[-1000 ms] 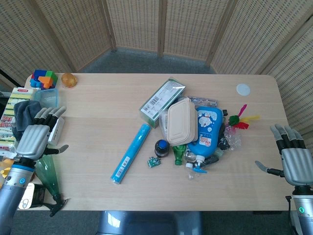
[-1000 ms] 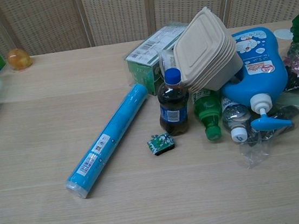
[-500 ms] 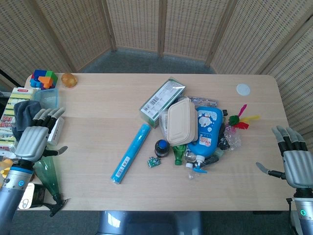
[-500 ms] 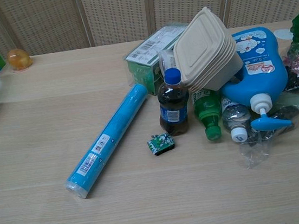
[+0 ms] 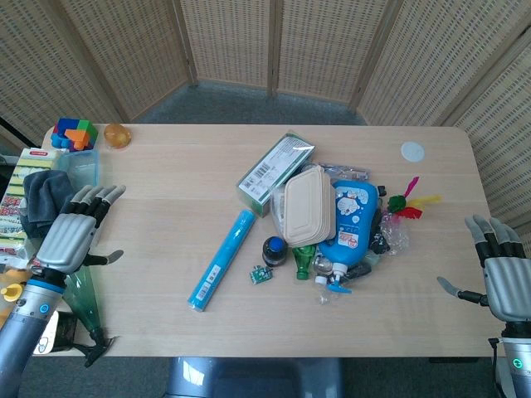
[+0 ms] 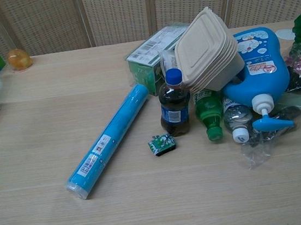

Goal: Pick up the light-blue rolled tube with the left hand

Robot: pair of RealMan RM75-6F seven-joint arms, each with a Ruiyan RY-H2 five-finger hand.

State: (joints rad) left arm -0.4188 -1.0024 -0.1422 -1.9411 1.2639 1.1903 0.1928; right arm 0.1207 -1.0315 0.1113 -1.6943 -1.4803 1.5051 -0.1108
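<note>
Starting to move rightward at the left edge of the table [image 5: 166, 332], the left hand [image 5: 73, 235] has its fingers spread and holds nothing. So the job looks like it has hardly begun: the hand must go over to the light-blue rolled tube [image 5: 221, 260], close around it and lift it. The tube lies flat on the bare wood near the middle, well apart from that hand. It is long, round and shiny, with a white label on its side. Its top end points at a green box [image 5: 275, 172], and a small dark bottle with a blue cap [image 6: 173, 104] stands just beside it. The right hand [image 5: 504, 277] is far off at the other edge, fingers spread too, holding nothing. The table is smooth, pale wood.
</note>
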